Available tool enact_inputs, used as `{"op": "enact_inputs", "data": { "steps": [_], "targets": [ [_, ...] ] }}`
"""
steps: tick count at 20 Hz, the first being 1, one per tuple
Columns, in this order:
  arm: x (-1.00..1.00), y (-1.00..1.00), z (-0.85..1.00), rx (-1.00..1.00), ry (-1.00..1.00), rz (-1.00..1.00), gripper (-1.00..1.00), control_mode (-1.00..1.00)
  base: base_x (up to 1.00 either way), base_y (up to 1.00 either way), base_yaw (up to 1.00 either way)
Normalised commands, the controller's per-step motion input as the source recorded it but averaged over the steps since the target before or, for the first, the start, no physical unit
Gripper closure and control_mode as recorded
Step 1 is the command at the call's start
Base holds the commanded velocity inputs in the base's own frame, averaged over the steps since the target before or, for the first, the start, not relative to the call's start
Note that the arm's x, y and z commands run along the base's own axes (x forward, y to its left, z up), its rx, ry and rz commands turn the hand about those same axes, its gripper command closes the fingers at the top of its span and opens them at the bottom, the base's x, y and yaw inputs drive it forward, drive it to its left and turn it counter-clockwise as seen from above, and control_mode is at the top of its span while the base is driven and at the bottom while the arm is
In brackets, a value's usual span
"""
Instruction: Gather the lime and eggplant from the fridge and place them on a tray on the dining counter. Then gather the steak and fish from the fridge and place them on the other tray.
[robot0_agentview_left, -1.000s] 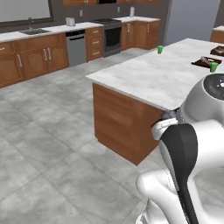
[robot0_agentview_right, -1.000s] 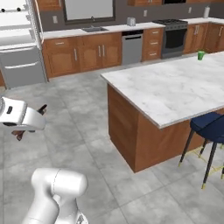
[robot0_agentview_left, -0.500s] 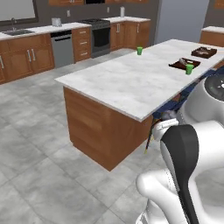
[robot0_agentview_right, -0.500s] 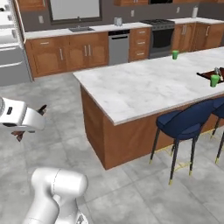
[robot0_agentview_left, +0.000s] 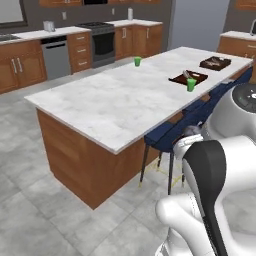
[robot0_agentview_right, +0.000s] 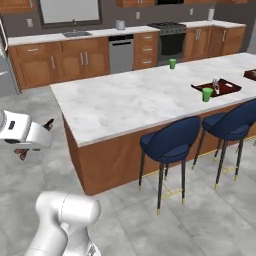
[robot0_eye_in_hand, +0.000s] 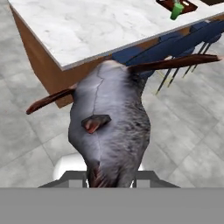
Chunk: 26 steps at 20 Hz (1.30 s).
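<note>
My gripper (robot0_eye_in_hand: 111, 178) is shut on the fish (robot0_eye_in_hand: 111, 127), a grey body with thin dark red fins that hides the fingers. In the right base view the gripper (robot0_agentview_right: 36, 140) hangs low at the left, over the floor and short of the dining counter (robot0_agentview_right: 125, 102), with red fin tips of the fish (robot0_agentview_right: 49, 123) sticking out. One tray (robot0_agentview_right: 216, 88) and the other tray (robot0_agentview_right: 250, 75) lie at the counter's far right end. The same tray (robot0_agentview_left: 188, 78), other tray (robot0_agentview_left: 215, 63) and dining counter (robot0_agentview_left: 110, 102) appear in the left base view. Lime, eggplant and steak are too small to make out.
Two bright green cups (robot0_agentview_right: 172, 63) (robot0_agentview_right: 207, 94) stand on the marble top, one beside the nearer tray. Blue stools (robot0_agentview_right: 170, 145) (robot0_agentview_right: 231, 125) line the counter's near side. Wall cabinets, a dishwasher (robot0_agentview_right: 121, 53) and a stove (robot0_agentview_right: 171, 42) run along the back. Grey tiled floor surrounds me.
The whole scene has slid left as the base drove, bringing the counter nearer and the stools and trays into view. The gripper keeps its hold on the fish.
</note>
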Motion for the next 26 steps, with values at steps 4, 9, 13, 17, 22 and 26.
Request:
{"op": "enact_inputs", "data": {
  "steps": [4,9,13,17,22,26],
  "targets": [
    [0.0,0.0,0.0,0.0,0.0,0.0,1.0,1.0,0.1,-1.0,0.0],
    [0.0,0.0,0.0,0.0,0.0,0.0,1.0,1.0,0.09,-1.0,0.0],
    [0.0,0.0,0.0,0.0,0.0,0.0,1.0,1.0,0.19,-1.0,0.0],
    [0.0,0.0,0.0,0.0,0.0,0.0,1.0,1.0,0.24,-1.0,0.0],
    [0.0,0.0,0.0,0.0,0.0,0.0,1.0,1.0,0.37,-1.0,0.02],
    [0.0,0.0,0.0,0.0,0.0,0.0,1.0,1.0,0.55,-1.0,0.08]
  ]
}}
